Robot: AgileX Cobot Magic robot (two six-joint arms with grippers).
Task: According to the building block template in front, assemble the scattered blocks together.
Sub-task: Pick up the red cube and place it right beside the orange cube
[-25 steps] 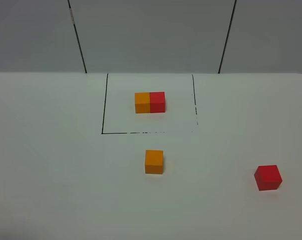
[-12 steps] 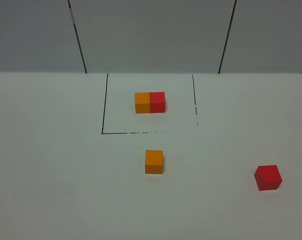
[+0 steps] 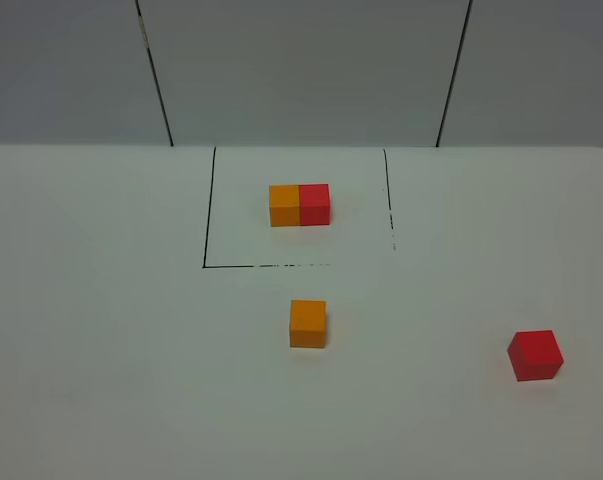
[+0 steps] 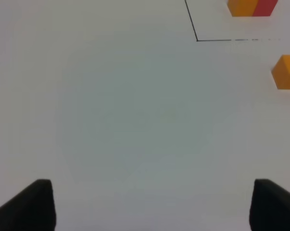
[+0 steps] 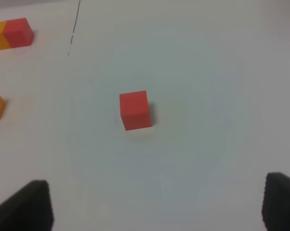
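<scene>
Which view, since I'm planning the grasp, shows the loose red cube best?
The right wrist view: the red cube appears whole and large, top and side faces clear. The exterior high view shows it whole but smaller, right of the orange cube. The left wrist view misses it.

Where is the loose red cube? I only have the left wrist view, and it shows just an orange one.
Observer: The red cube sits alone toward the right of the exterior high view, well apart from the orange cube.
Operator: Is the right gripper on it?
Observer: No. The right gripper is open, and the red cube lies ahead of it, untouched.
Operator: Is it level with the orange one?
Observer: Not quite. In the high view it lies slightly nearer the camera.
</scene>
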